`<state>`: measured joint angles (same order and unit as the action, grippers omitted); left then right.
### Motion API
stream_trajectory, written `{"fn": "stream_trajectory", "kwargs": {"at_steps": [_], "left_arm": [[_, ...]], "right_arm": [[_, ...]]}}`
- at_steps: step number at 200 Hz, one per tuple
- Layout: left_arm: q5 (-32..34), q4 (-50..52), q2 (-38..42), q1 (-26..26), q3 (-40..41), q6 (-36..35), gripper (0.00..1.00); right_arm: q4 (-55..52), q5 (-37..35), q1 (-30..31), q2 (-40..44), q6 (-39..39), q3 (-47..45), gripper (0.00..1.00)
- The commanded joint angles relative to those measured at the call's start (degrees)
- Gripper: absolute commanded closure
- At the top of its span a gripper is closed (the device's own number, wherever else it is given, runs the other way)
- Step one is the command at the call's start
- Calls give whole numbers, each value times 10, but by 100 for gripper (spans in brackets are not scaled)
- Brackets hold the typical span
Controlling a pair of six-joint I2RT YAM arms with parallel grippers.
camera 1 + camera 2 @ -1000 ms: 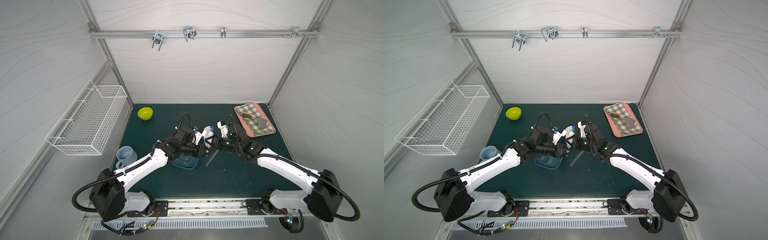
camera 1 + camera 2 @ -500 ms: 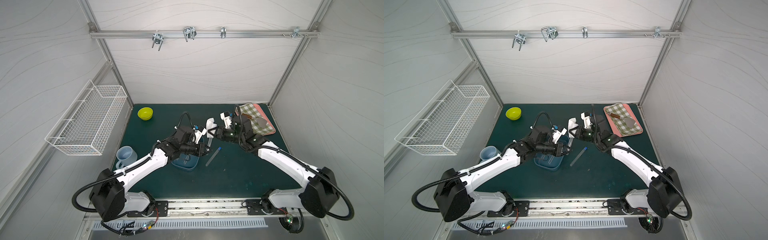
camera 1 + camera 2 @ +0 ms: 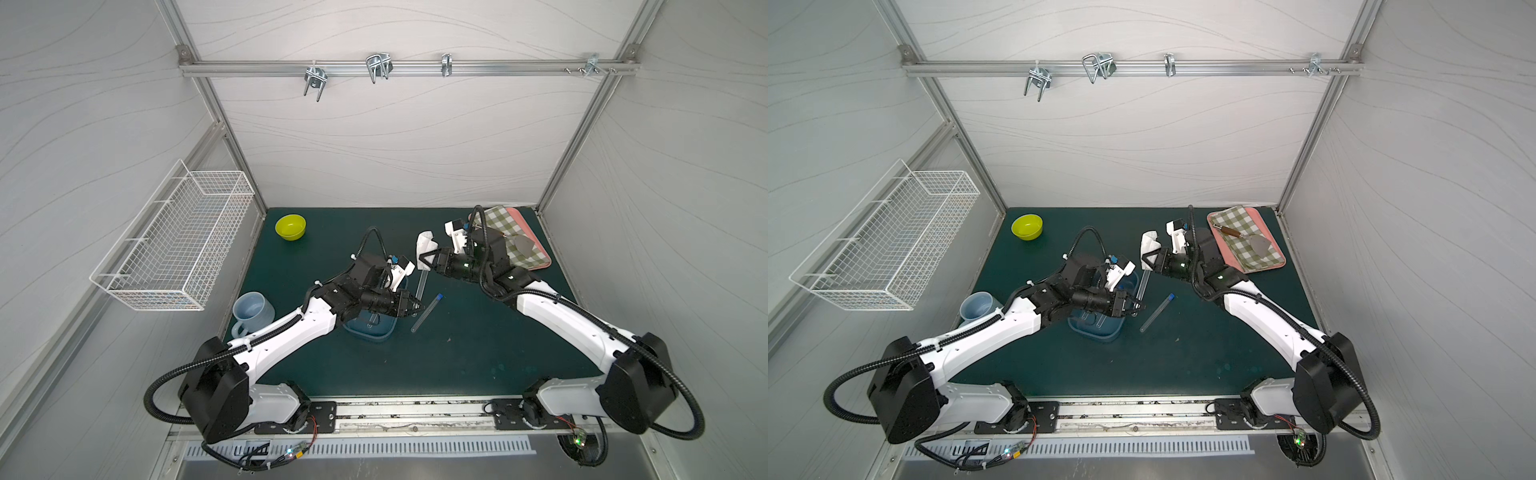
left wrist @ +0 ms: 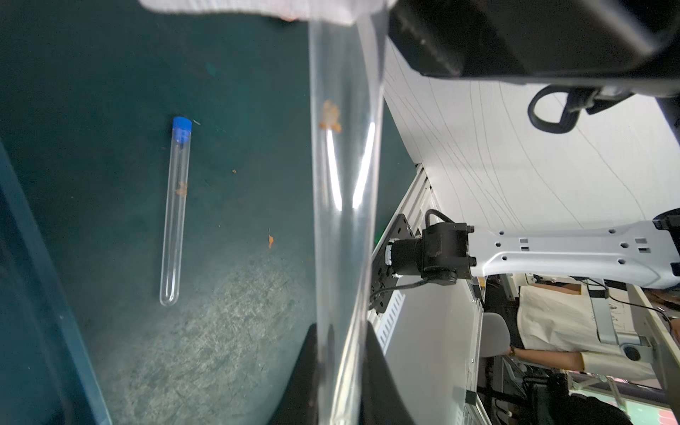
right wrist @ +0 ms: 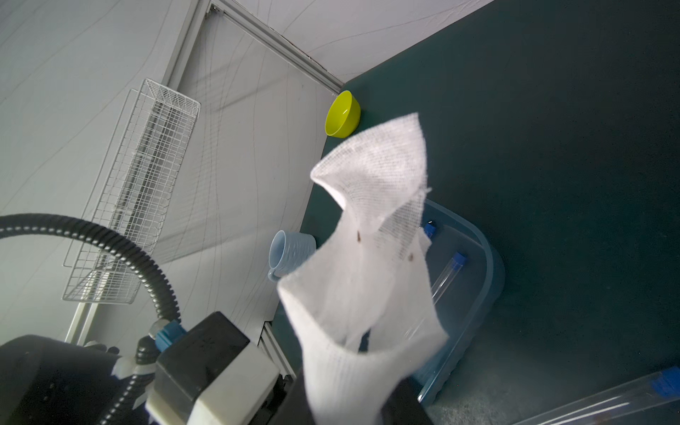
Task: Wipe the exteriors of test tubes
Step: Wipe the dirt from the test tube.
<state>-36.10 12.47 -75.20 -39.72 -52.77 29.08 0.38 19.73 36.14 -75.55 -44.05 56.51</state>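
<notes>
Sitting well left of the blue tray (image 3: 368, 338), a pale blue mug (image 3: 252, 309) is resting on the green counter (image 3: 478, 353), and a yellow bowl (image 3: 290, 226) is lying farther back from the tray. Two test tubes (image 5: 447, 279) are lying side by side inside the tray. Over the tray's right edge, the left tool (image 3: 417, 307) is pinching tight on the lower end of the held test tube (image 3: 421, 284), which is standing steeply and leaning back away from the tray. An orange smudge (image 4: 330, 119) is showing on its glass. Just right of the tray, a loose test tube (image 3: 427, 312) is lying flat on the counter, its blue cap pointing away from me. Behind and right of the tray, the right tool (image 3: 428, 259) is gripping a white gauze cloth (image 3: 424, 245), whose lower edge is meeting the held tube's top. I cannot tell whether it is wrapping around. Far right of the tray, a brown-handled spatula (image 3: 1230, 231) is lying on a checked cloth (image 3: 1233, 218).
</notes>
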Motion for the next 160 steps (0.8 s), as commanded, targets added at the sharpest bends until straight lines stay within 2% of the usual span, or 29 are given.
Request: {"fn": "stream_trajectory", "kwargs": {"at_steps": [1, 32, 68, 104, 136, 160], "left_arm": [[6, -47, 14, 2, -12, 0, 93], [11, -46, 14, 2, -11, 1, 93], [13, -45, 14, 3, -11, 0, 93], [17, -41, 18, 4, -10, -3, 93], [17, -50, 26, 3, -1, -3, 93], [14, -49, 26, 4, -4, -4, 93]], "right_arm": [[-35, -9, 45, 23, 1, -26, 78], [-23, -29, 88, 34, -26, -61, 78], [-36, -40, 102, 36, -32, -67, 75], [-46, -54, 87, 50, -35, -62, 70], [-7, -19, 47, 53, -58, -64, 70], [-15, -13, 49, 52, -49, -48, 71]]}}
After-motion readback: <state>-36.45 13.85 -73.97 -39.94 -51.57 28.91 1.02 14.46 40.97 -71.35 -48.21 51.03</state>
